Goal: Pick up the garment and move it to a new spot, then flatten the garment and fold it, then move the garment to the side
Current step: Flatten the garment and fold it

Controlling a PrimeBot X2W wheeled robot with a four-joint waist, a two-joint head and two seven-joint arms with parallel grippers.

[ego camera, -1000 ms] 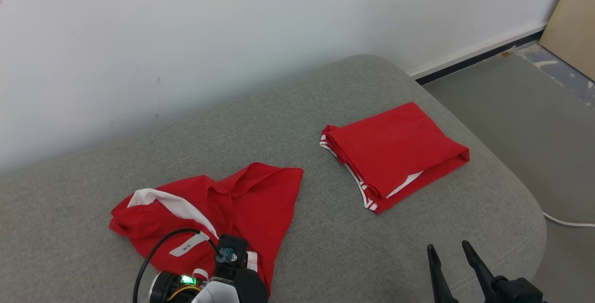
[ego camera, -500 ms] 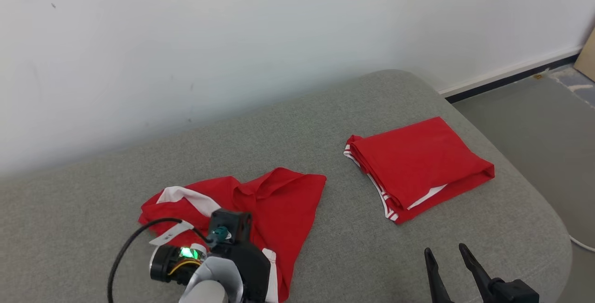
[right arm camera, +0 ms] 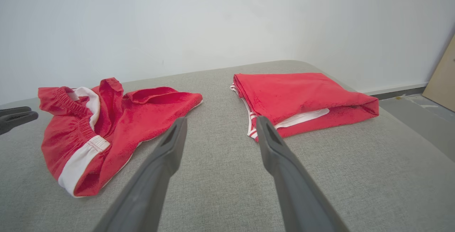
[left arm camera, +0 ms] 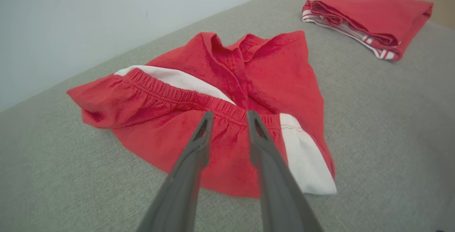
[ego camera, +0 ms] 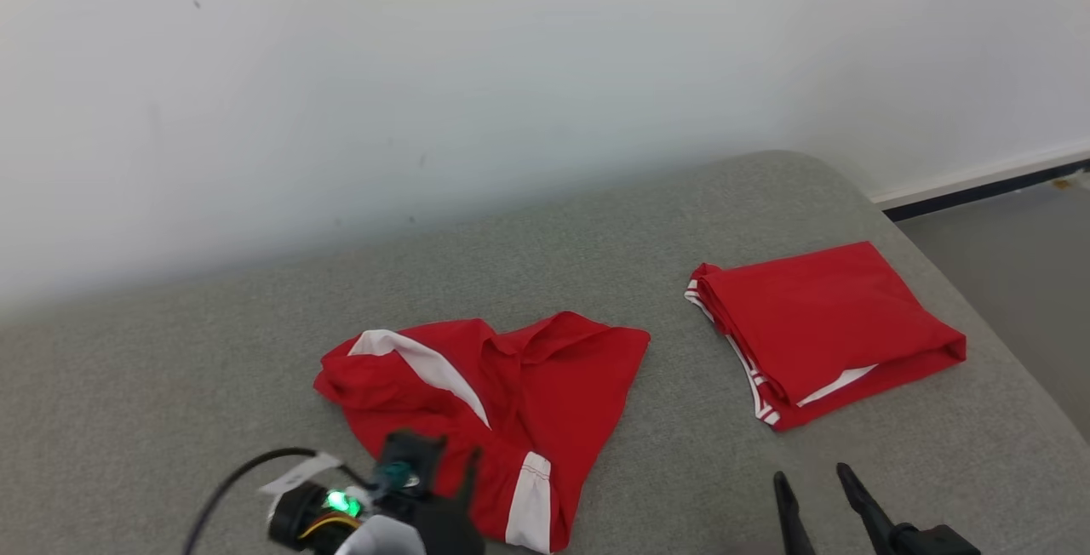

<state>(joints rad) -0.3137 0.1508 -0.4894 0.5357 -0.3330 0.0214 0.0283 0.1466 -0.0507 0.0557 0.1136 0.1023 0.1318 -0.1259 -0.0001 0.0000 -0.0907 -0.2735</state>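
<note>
From the head camera I see the crumpled red garment (ego camera: 511, 393) with white side panels lying on the grey cushion (ego camera: 170, 385), at about 7 o'clock from the centre of my picture. A second red garment (ego camera: 826, 325), neatly folded, sits well apart from it at about 4 o'clock, near the cushion's rounded edge. My left claw (left arm camera: 227, 114) hovers at the near hem of the crumpled garment, its tips pointing toward 12 o'clock over the gathered elastic waistband (left arm camera: 170, 95); the jaws stand slightly parted and grasp nothing. My right claw (right arm camera: 220, 120) is down at 5 o'clock in the head view, released wide and empty, aimed at bare cushion between the two garments. A pale wall (ego camera: 426, 70) rises behind the cushion.
</note>
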